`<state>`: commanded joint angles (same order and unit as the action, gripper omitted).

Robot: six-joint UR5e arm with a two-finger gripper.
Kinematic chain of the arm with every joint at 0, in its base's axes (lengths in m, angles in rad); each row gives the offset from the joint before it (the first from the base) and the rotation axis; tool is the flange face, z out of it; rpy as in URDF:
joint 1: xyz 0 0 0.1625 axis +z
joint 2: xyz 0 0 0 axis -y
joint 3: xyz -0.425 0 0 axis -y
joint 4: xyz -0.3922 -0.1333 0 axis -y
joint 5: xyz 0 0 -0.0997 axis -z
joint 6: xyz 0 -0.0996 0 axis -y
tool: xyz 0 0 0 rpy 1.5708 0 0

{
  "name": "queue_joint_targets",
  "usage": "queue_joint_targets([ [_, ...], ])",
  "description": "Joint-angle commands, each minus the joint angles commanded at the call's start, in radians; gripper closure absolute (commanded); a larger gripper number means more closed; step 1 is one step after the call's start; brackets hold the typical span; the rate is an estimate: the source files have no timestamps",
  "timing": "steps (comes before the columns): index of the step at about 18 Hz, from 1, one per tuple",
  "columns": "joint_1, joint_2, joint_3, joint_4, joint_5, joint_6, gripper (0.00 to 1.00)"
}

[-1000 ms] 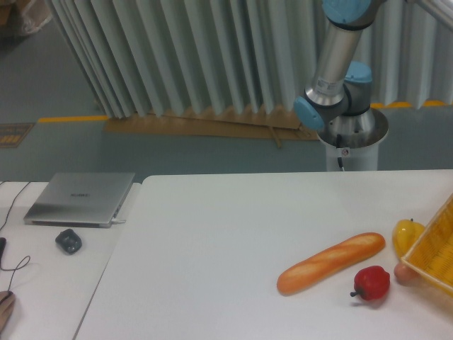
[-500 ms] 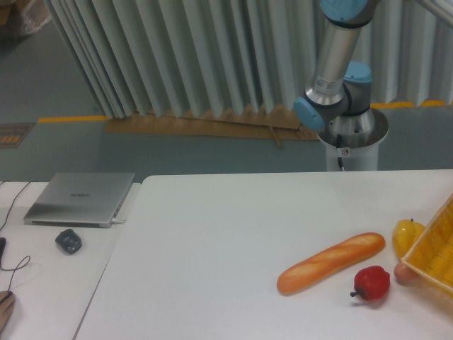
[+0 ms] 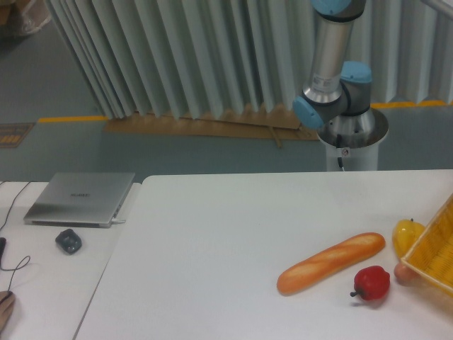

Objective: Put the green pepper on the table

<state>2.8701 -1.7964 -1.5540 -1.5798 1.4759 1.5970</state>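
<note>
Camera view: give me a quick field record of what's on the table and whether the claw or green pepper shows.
table: white top
baguette: lying diagonally, right of centre
red pepper: just in front of the baguette, apart from it
yellow pepper: right edge, partly behind the tilted yellow basket
yellow basket: tilted, cut off by frame
green pepper: not visible
claw: out of frame; only arm base and lower links show
side desk: closed laptop, small dark object

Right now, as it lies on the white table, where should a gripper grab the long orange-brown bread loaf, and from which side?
Probably take the long orange-brown bread loaf at its middle, from above, closing across its narrow width. It lies flat and slanted on the white table, and the small red pepper crowds only its right part.
</note>
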Motion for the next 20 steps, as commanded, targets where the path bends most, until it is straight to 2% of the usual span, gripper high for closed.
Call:
queue_joint_targets([
  [7,-0.107,0.049,0.014,-0.054,-0.020,-0.173,0.43],
  [12,-0.247,0.081,0.014,-0.059,-0.009,-0.235,0.43],
  [17,-0.403,0.060,0.032,-0.046,-0.008,-0.417,0.43],
  [20,-0.485,0.039,0.034,0.001,0.023,-0.477,0.43],
])
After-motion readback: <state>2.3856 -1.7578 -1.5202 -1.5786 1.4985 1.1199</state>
